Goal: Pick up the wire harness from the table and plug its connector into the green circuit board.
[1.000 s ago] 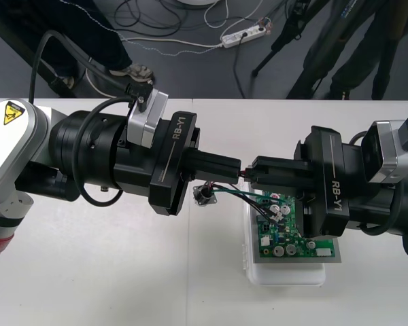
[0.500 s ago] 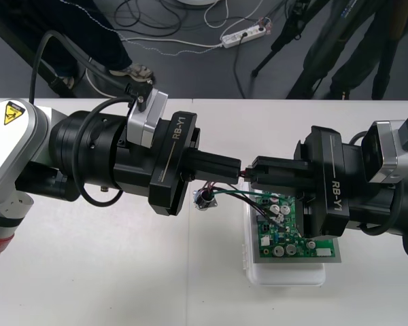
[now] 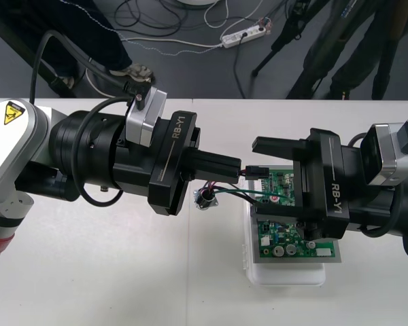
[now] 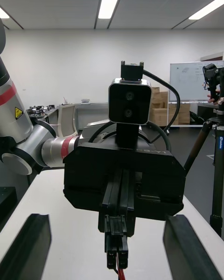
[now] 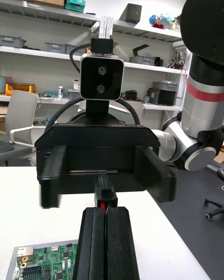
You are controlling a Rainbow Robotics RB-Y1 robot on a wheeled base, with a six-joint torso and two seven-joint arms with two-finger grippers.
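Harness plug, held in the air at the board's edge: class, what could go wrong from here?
1. The left gripper pinches the wires just behind the plug; it could slip or tilt.
2. The open right gripper flanks the plug and could snag the wires trailing to the socket.

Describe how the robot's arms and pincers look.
Both arms are thick silver-white and black cylinders. The left pincer and right pincer are black blocks lettered "RB-Y1" in white, each with a silver camera. The left arm carries a yellow warning sticker and black cable.
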